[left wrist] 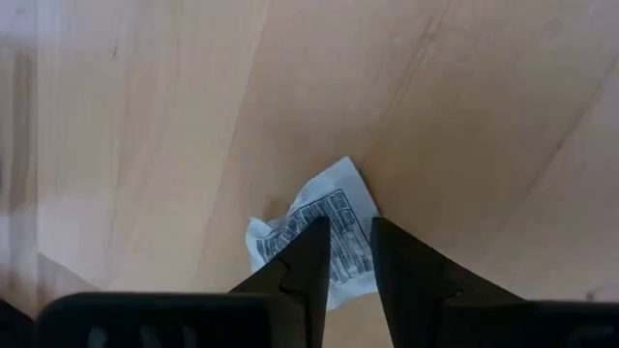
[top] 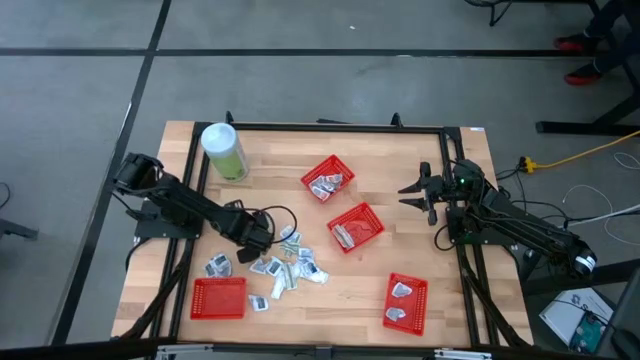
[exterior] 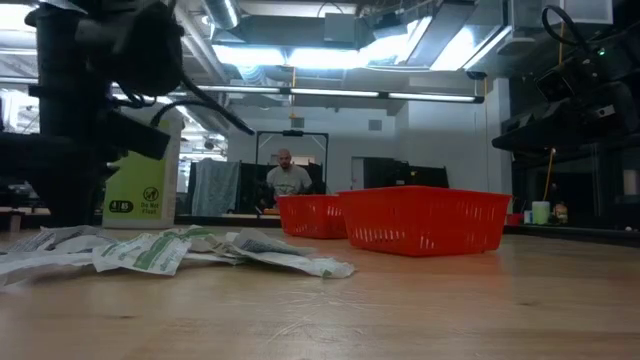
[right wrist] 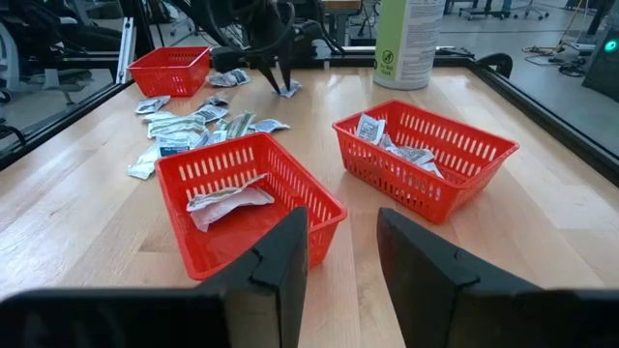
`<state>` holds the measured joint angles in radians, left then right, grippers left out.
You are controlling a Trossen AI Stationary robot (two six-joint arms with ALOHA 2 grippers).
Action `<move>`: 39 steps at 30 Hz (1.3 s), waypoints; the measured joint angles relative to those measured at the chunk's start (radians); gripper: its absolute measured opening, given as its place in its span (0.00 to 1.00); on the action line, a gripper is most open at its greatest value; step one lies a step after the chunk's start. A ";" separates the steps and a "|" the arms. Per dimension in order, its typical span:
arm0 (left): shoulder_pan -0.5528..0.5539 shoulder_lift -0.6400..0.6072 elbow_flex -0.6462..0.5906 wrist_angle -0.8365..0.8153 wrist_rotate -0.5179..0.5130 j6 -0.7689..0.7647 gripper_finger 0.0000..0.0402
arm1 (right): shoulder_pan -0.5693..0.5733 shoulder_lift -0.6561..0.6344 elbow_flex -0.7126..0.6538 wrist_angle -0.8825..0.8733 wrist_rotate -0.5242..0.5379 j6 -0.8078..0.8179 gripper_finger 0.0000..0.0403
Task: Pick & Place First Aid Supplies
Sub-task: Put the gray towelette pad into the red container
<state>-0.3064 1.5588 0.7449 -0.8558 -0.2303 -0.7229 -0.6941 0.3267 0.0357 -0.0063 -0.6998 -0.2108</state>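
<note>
Sorting looks partly done: three red baskets (top: 328,178) hold packets, many loose packets (top: 285,268) remain, the left gripper (top: 262,238) straddles one without yet pinching, and the right gripper (top: 418,190) waits open.

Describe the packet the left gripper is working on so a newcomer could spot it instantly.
Start at the tall pale-green canister, then follow the left arm to the left gripper. Between its open fingers lies a crumpled white packet with black print, apart from the scattered pile of packets.
</note>
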 joint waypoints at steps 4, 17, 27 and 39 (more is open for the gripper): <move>0.036 0.026 0.002 0.025 0.060 0.116 0.19 | 0.000 0.000 0.000 0.000 0.000 0.000 0.31; 0.144 0.026 -0.001 0.297 0.299 0.533 0.02 | 0.000 0.000 0.000 0.000 0.000 0.000 0.31; 0.167 0.027 0.012 0.422 0.324 0.929 0.00 | 0.000 0.000 0.000 0.000 0.000 0.000 0.31; 0.124 0.027 0.127 0.383 0.023 1.202 0.00 | 0.000 0.000 0.000 0.000 0.000 0.000 0.31</move>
<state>-0.1821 1.5860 0.8714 -0.4732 -0.2075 0.4796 -0.6943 0.3271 0.0357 -0.0059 -0.6998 -0.2108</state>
